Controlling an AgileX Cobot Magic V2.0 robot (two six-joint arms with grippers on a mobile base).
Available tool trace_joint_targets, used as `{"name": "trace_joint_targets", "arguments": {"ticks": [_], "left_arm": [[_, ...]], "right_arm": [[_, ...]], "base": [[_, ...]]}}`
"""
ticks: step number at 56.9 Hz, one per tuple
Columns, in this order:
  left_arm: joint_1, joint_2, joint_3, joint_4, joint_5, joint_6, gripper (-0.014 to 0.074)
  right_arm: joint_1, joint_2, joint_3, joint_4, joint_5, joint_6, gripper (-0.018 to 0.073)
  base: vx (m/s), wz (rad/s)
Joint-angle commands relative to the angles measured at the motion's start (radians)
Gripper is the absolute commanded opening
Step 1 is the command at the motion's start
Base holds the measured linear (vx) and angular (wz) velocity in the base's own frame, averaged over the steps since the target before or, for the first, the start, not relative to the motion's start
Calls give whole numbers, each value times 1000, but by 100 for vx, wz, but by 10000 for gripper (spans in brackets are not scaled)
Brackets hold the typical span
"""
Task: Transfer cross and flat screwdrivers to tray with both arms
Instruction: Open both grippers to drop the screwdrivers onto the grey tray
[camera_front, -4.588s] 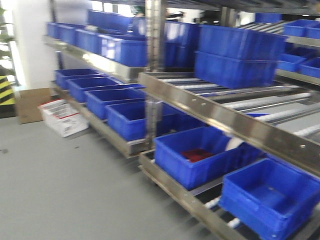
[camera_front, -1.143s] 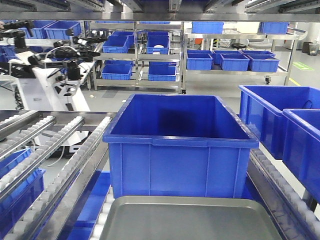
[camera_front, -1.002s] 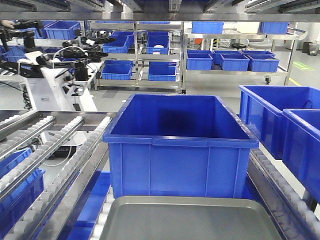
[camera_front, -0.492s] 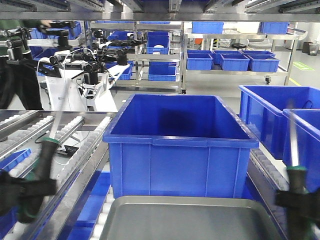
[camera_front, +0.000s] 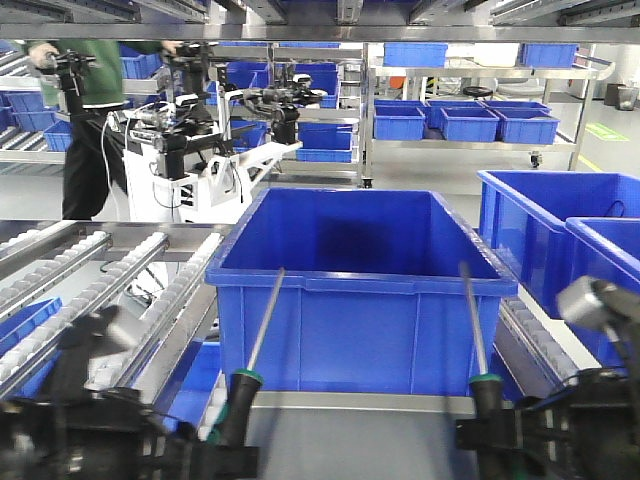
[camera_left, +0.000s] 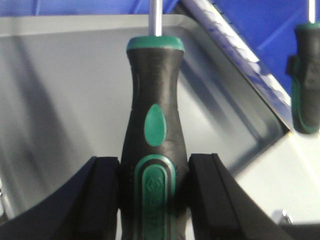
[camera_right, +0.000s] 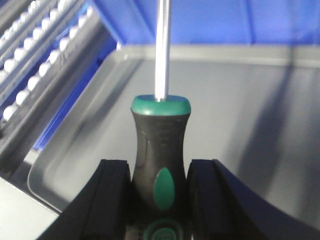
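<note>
While the grey tray (camera_left: 65, 75) lies below both arms, just in front of a deep blue bin (camera_front: 355, 290), the left end effector (camera_left: 152, 200) is clenched round the black-and-green handle of one screwdriver (camera_left: 154, 135), its steel shaft pointing forward toward the bin. The right end effector (camera_right: 160, 195) grips a second screwdriver (camera_right: 160, 150) the same way over the tray; neither tip shows clearly enough to tell cross from flat.

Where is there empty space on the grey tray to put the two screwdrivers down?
The tray looks bare across its floor in both wrist views, out to its rims. The big blue bin borders its far edge and roller rails run along one side. Each end effector, left and right, grips a screwdriver above it.
</note>
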Motion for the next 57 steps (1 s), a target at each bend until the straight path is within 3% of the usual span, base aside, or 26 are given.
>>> {"name": "trace_joint_targets", "arguments": {"ticks": [1,17,27,35,41,51,57], "left_arm": [[-16,36,-28,-90,-77,3,-1],[-16,192,-30,-200,-136,8,0],[-16,215,-30,-256,-141,93,11],[-16,215,-30,-266,-141,129,71],[-16,215,-30,-272,-137,153,172],[-16,215,-30,-273,-118,164,403],[-16,215,-30,-273,-117,216,509]], "right_arm": [[5,19,-29,65,-79,-16,-8],[5,119,-29,100,-75,-16,-8],[5,181,-29,97,-77,-23,-3],[5,219,-29,98,-75,-24,42],[5,227,-29,97,-72,-30,127],[5,227,-29,98,-77,-70,367],[5,227,-29,100,-75,-84,507]], "base": [[0,0],[0,0],[0,0],[0,0],[0,0],[0,0],[0,0]]}}
